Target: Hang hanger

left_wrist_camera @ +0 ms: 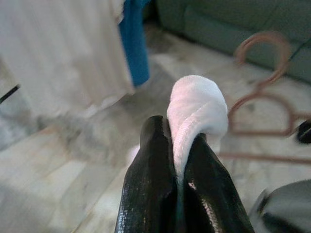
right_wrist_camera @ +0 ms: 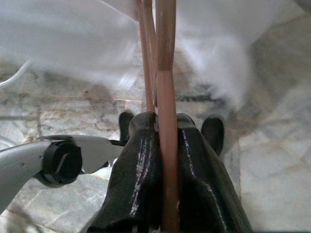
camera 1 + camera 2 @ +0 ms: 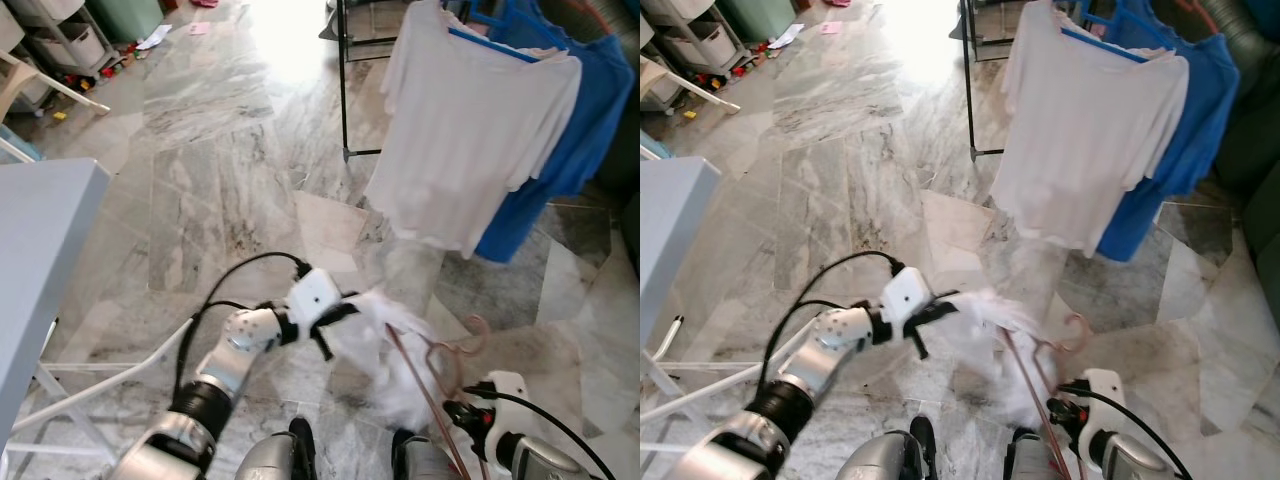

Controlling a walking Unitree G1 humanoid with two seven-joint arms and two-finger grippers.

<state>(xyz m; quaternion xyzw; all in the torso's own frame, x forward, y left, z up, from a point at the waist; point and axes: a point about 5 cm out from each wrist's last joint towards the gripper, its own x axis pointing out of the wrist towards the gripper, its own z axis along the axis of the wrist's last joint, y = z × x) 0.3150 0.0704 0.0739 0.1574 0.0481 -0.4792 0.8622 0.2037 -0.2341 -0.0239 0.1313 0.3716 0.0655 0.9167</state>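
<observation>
Hanger (image 3: 445, 365) of pinkish wire sits low in front of the robot, its bar clamped between the fingers of the right gripper (image 2: 163, 127), with a white garment (image 3: 385, 345) draped on it. The left gripper (image 1: 176, 145) pinches a fold of that cloth, fingers closed on it. The drying rack (image 3: 345, 90), already carrying a white shirt (image 3: 470, 140) and a blue shirt (image 3: 580, 120), stands well apart across the marble floor (image 3: 200, 150). To do this well, I judge the garment should be seated evenly on both shoulders first, then the hook (image 3: 475, 335) kept upright and facing the rail while approaching, so the cloth does not slide off.
</observation>
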